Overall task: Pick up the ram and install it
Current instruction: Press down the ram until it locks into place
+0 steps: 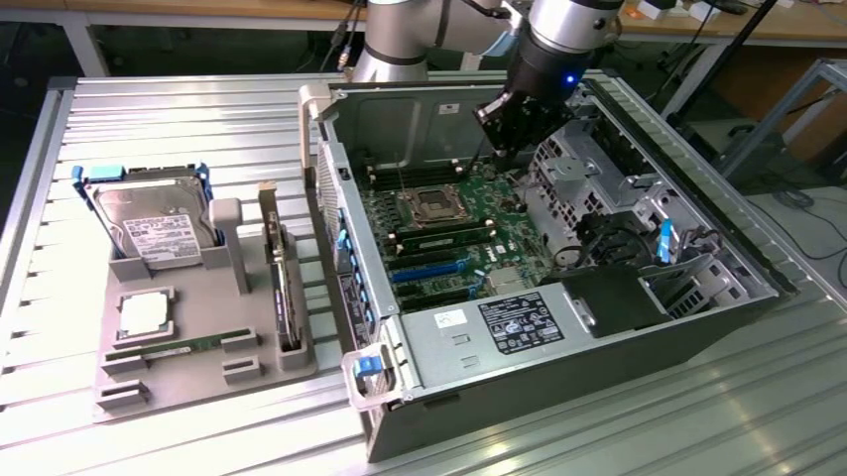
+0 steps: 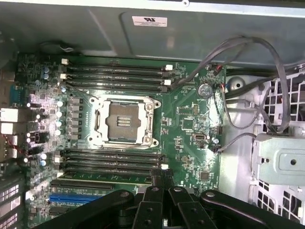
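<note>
One ram (image 1: pixel 442 238), a thin green stick, lies seated in a slot of the motherboard (image 1: pixel 510 233) just below the empty processor socket (image 1: pixel 430 205). In the wrist view this ram (image 2: pixel 107 178) runs along the nearest slot, ending beside my fingertips (image 2: pixel 157 174). My gripper (image 1: pixel 507 139) hangs inside the open computer case above the board's far edge. The gripper (image 2: pixel 162 175) is shut with nothing between its fingers. A second ram (image 1: pixel 173 348) stands on edge in the grey tray (image 1: pixel 258 362) at the exterior view's left.
The tray also holds a hard drive (image 1: pixel 153 223), a square silver processor (image 1: pixel 143 313) and a long expansion card (image 1: pixel 281 273) on edge. The case wall (image 1: pixel 397 119), drive cage (image 1: pixel 596 169) and loose cables (image 2: pixel 248 62) ring the board. Several empty memory slots (image 2: pixel 114 76) lie beyond the socket.
</note>
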